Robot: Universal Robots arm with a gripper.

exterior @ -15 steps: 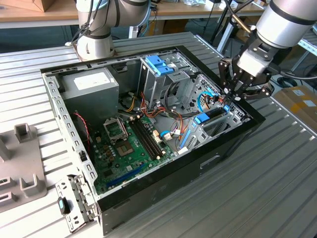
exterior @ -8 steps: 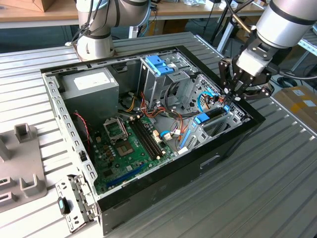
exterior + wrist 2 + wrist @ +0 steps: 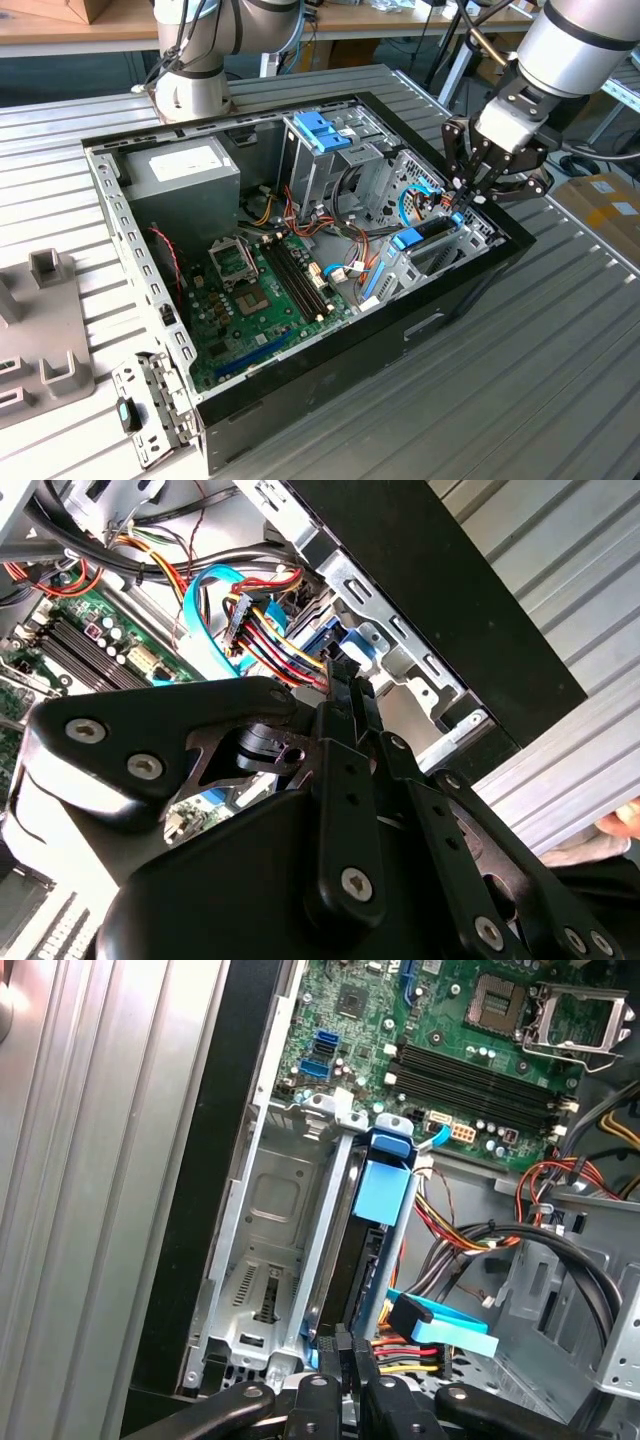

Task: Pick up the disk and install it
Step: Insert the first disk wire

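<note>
A: Where is your gripper (image 3: 468, 200)?

B: You have it low over the far corner of the open computer case (image 3: 470, 290), at the exterior view's right. Its fingers (image 3: 345, 1360) sit pressed together, pinching the end of the disk (image 3: 372, 1260).

A: And the disk itself?

B: It stands on edge in the metal drive bay (image 3: 270, 1260), directly below your fingertips, with its blue frame (image 3: 388, 1190) running away from them toward the motherboard (image 3: 470, 1050).

A: What crowds you there?

B: A bundle of red, yellow and black power wires (image 3: 275, 645) lies just beside the fingertips, and a flat blue data cable (image 3: 205, 610) loops past it. In the first wrist view a blue connector (image 3: 440, 1322) lies close to your fingers on the cable side. The black case wall (image 3: 450, 590) runs along the other side. Farther off you see the drive cage with its blue latch (image 3: 318, 130) and the grey power supply (image 3: 185, 180).
</note>
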